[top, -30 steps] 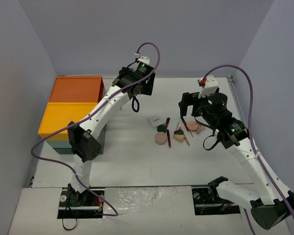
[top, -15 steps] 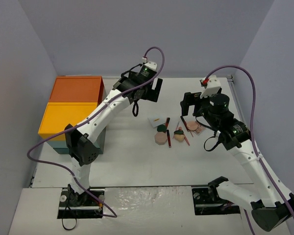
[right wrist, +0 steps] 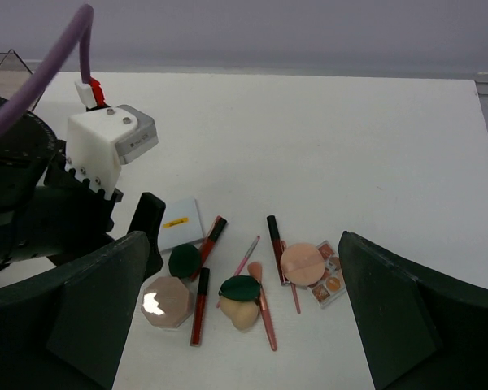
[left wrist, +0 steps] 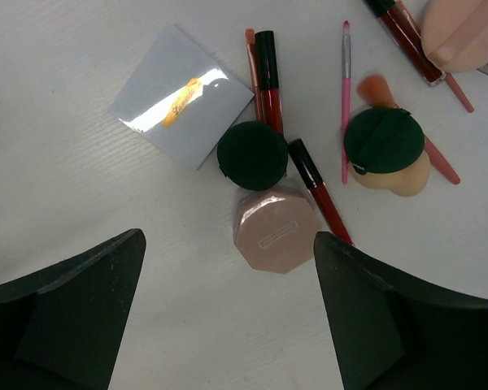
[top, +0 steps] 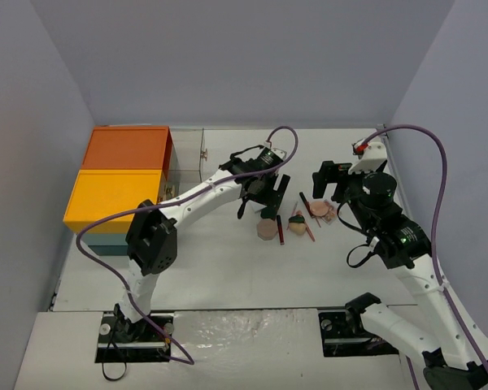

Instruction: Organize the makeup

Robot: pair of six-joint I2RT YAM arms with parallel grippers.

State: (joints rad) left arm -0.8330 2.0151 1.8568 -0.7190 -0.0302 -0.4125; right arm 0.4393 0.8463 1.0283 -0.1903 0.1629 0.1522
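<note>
We see the makeup lying in a little bunch in the middle of the white table.

The left gripper hangs right over the bunch. Its jaws are spread wide apart and there is nothing between them.

Under it lies a white card with a yellow mark on it. Just beside the card is a round dark green puff. It touches a pink box with eight sides. A red and black tube lies beside the card, with its end by the green puff. A shorter tube lies slanted just beside the pink box. A thin pink brush lies near it. A second green puff sits on top of a peach sponge.

The right gripper hangs above the table at the right of the bunch and touches nothing. Its jaws are wide apart too, and they hold nothing.

From its camera we see a round peach puff resting on a small palette at the right end of the bunch. A dark tube lies just beside that puff.

A big box with an orange and yellow top stands at the left edge of the table, well apart from the makeup.
</note>
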